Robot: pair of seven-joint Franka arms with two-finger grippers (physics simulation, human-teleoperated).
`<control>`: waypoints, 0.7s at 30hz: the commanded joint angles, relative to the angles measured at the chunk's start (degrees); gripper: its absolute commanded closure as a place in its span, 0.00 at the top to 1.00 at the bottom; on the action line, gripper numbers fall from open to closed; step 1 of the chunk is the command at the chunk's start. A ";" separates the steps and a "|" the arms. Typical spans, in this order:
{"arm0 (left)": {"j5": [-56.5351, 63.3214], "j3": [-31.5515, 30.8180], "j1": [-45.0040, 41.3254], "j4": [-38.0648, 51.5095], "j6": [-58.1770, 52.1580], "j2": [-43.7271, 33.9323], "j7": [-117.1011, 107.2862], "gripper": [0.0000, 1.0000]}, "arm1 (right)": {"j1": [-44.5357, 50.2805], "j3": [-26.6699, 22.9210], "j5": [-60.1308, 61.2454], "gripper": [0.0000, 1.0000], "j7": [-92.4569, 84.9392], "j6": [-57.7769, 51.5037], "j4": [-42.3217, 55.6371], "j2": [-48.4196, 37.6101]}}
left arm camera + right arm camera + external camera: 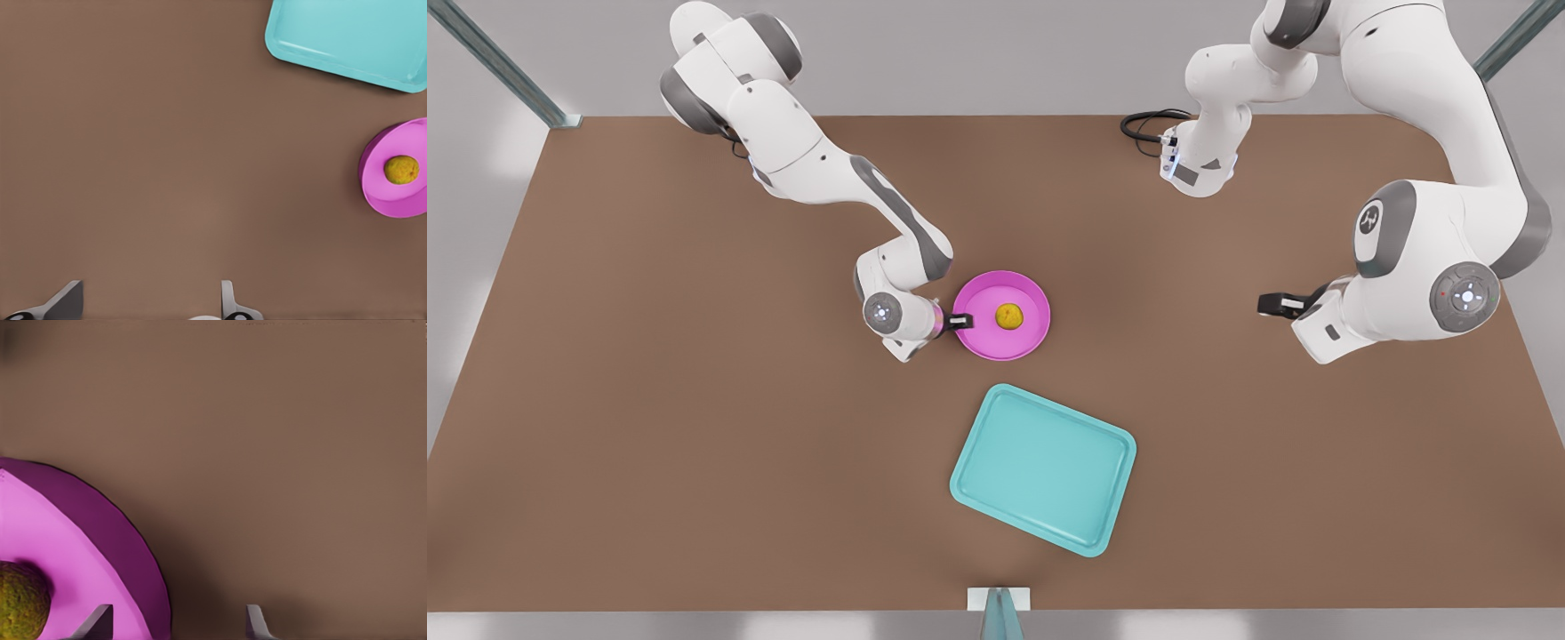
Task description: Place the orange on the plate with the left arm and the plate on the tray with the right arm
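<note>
The right gripper (959, 321) sits low at the rim of the plate (1005, 351), on the side facing the desk's (649, 400) edge at the front view's left. In the right wrist view its fingers (100, 621) stand wide apart. One finger is over the plate's pink inside and the other over bare desk, so the jaws straddle the rim without clamping it. It holds nothing. I cannot tell whether either finger touches the rim.

The orange (1008, 316) lies in the middle of the plate, just beyond this gripper and apart from it, so the left arm's share of the task looks done. The plate rests near the desk's centre.

The tray (1040, 467) lies between the plate and the desk's edge opposite the arm bases. It is apart from the plate and empty, with its long axis skewed to the desk's edges. The coming move, as I judge it, is to close on the rim and carry the plate toward that far edge. The right arm is much the nearer one for this.

The left gripper (1276, 305) waits well apart, toward the desk's edge at the front view's right. Its fingers (67, 303) are spread and it holds nothing.
</note>
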 commanded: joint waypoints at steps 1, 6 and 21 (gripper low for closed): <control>-0.16 -0.02 -0.07 0.03 -0.23 0.02 2.54 1.00 | -0.06 0.00 -0.49 0.62 1.38 0.09 -0.06 0.00; -0.25 -0.45 -0.33 0.03 -2.16 -0.42 2.02 1.00 | -0.41 0.09 -0.49 0.47 0.59 -0.53 0.37 0.70; -0.34 -0.54 -0.33 0.03 -2.25 -0.25 2.02 1.00 | -1.02 0.17 -0.75 0.22 -3.45 -4.04 2.31 1.58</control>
